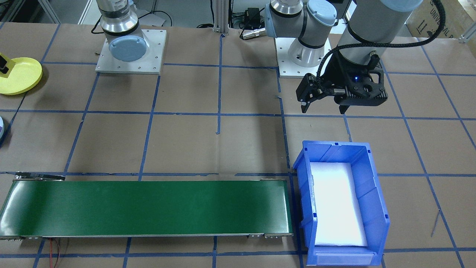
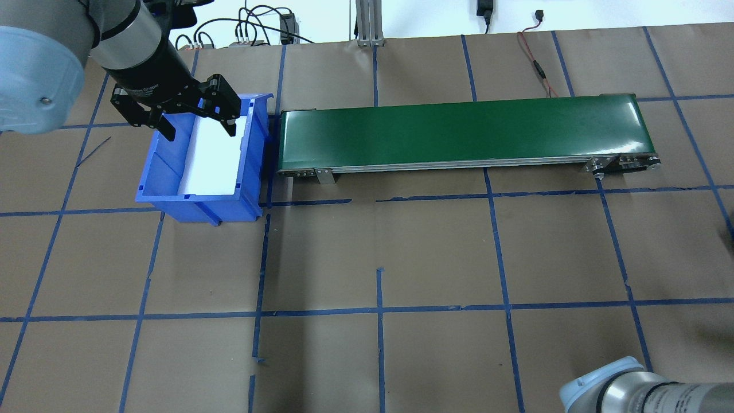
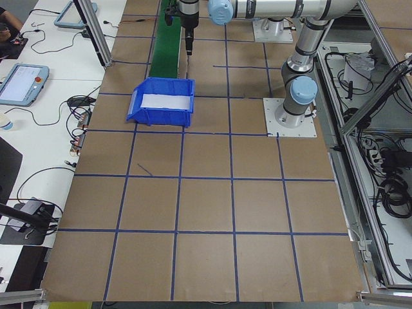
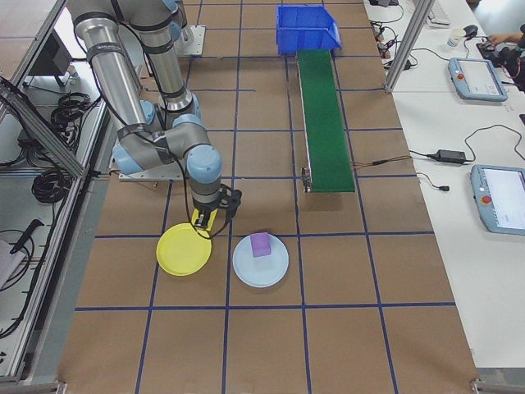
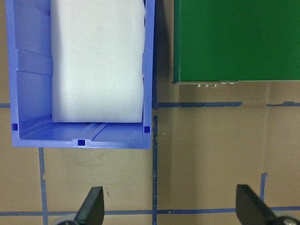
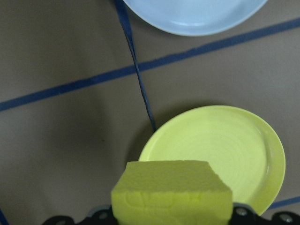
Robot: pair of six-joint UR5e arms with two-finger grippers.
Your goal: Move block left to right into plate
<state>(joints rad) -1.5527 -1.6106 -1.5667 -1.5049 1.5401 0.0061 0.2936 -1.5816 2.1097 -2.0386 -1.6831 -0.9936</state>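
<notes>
Paper-covered worktop (image 1: 238, 141) gridded with blue tape fills the front-facing view. The left gripper (image 1: 322, 108) hangs above the paper with its jaws spread and nothing between them, on the robot side of the blue bin (image 1: 372, 186). The bin holds a white foam pad (image 1: 334, 208) and stands just off the end of the green conveyor belt (image 1: 148, 208). At the far edge of this view the yellow plate (image 1: 20, 76) shows, with the yellow block (image 1: 6, 67) over its rim and something dark on it, too small to tell what.

From overhead, the left gripper (image 2: 198, 129) hovers over the bin's far end, jaws apart; the right arm shows only as an elbow at the bottom corner.

The left-side view adds little: bin (image 3: 161, 109) and belt (image 3: 166, 45), well apart from the near arm's base.

From the right side, the right gripper (image 4: 207, 226) points down at the far rim of the yellow plate (image 4: 182, 253), the block (image 4: 202, 219) between its fingers. Beside that sits a pale blue plate (image 4: 261, 264) carrying a purple block (image 4: 260, 245).

The left wrist camera looks down past two open fingertips (image 5: 93, 206) at bin (image 5: 14, 93) and belt (image 5: 234, 42).

The right wrist camera shows the yellow foam block (image 6: 171, 192) clamped in the right gripper, raised over the edge of the yellow plate (image 6: 234, 145).
</notes>
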